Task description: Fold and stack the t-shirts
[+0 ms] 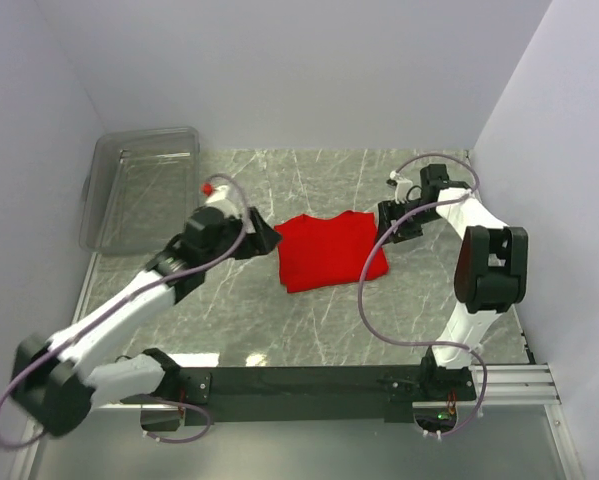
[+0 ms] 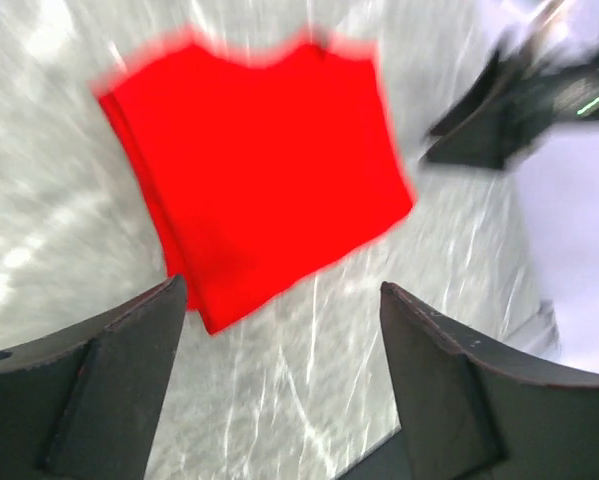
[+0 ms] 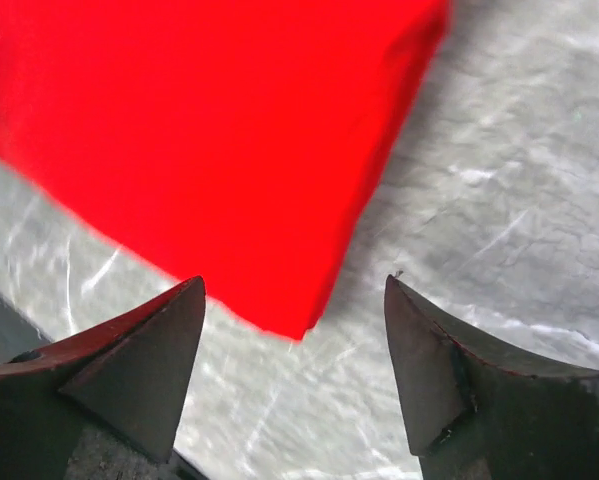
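The red t-shirt (image 1: 329,251) lies folded into a rough rectangle on the marble table. It also shows in the left wrist view (image 2: 259,170) and the right wrist view (image 3: 209,140). My left gripper (image 1: 264,238) is open and empty, just off the shirt's left edge; its fingers (image 2: 109,380) frame bare marble below the cloth. My right gripper (image 1: 391,228) is open and empty above the shirt's right edge; a corner of the cloth lies between its fingertips (image 3: 429,370) in the right wrist view. No neck label shows.
A clear plastic bin (image 1: 144,190) stands at the back left against the wall. The black mounting rail (image 1: 309,385) runs along the near edge. Walls close in on the left, back and right. The right arm's black gripper shows in the left wrist view (image 2: 509,110).
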You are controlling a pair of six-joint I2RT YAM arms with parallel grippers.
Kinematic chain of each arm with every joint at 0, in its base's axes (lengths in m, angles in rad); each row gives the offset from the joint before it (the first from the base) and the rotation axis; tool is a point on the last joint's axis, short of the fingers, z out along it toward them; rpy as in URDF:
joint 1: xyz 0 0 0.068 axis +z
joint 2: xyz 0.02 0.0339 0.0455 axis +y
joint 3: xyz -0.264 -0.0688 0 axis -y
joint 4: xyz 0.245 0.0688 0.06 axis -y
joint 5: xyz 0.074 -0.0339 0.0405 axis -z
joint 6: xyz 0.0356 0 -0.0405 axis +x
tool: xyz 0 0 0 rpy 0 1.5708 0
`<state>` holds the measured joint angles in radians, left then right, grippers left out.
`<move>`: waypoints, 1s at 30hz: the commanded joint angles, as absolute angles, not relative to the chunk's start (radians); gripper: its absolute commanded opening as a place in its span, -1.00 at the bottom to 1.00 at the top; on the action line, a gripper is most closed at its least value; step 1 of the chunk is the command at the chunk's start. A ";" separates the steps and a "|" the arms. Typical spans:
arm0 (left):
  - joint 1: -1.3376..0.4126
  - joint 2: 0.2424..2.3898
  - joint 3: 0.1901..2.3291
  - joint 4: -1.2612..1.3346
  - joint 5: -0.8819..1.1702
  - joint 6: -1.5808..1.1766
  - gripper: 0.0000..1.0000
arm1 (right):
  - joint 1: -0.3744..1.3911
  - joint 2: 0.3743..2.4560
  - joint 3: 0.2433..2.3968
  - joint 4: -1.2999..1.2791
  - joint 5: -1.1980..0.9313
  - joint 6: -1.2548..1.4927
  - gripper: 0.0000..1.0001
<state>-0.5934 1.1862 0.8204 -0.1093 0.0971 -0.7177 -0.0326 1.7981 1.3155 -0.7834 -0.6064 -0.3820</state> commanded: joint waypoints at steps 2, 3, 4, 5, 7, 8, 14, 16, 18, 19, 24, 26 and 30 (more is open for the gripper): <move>-0.592 0.964 0.779 -0.230 -0.147 -0.722 0.70 | -0.032 1.861 1.281 -0.658 -0.546 -0.149 0.59; -0.592 0.898 0.755 -0.254 -0.153 -0.750 0.71 | -0.032 1.867 1.275 -0.646 -0.551 -0.126 0.61; -0.592 0.867 0.741 -0.271 -0.166 -0.765 0.71 | -0.031 1.874 1.270 -0.625 -0.561 -0.118 0.61; -0.592 0.839 0.726 -0.282 -0.166 -0.781 0.70 | -0.031 1.881 1.266 -0.618 -0.568 -0.109 0.61; -0.592 0.767 0.681 -0.308 -0.164 -0.830 0.70 | -0.028 1.907 1.273 -0.620 -0.595 -0.095 0.61; -0.592 0.744 0.664 -0.314 -0.164 -0.845 0.70 | -0.025 1.930 1.275 -0.623 -0.606 -0.091 0.61; -0.592 0.623 0.574 -0.331 -0.161 -0.933 0.69 | -0.005 1.976 1.258 -0.627 -0.637 -0.061 0.61; -0.591 0.611 0.569 -0.334 -0.163 -0.945 0.69 | 0.026 1.979 1.252 -0.624 -0.632 -0.048 0.61; -0.592 0.609 0.566 -0.333 -0.158 -0.950 0.69 | 0.031 1.980 1.252 -0.621 -0.626 -0.034 0.60; -0.592 0.611 0.565 -0.331 -0.156 -0.951 0.69 | 0.034 1.982 1.261 -0.632 -0.630 -0.031 0.59; -0.592 0.620 0.572 -0.321 -0.149 -0.954 0.69 | 0.055 2.003 1.285 -0.661 -0.594 -0.009 0.47; -0.591 0.621 0.577 -0.319 -0.150 -0.951 0.69 | 0.058 2.013 1.305 -0.683 -0.581 -0.006 0.37; -0.592 0.627 0.577 -0.311 -0.146 -0.951 0.69 | 0.060 2.042 1.345 -0.713 -0.583 -0.005 -0.32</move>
<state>-0.5926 0.6243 0.5610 -0.3485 -0.1440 -0.9417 0.0437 2.0022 1.3178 -0.6701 -0.6170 -0.0128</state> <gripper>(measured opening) 0.846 0.390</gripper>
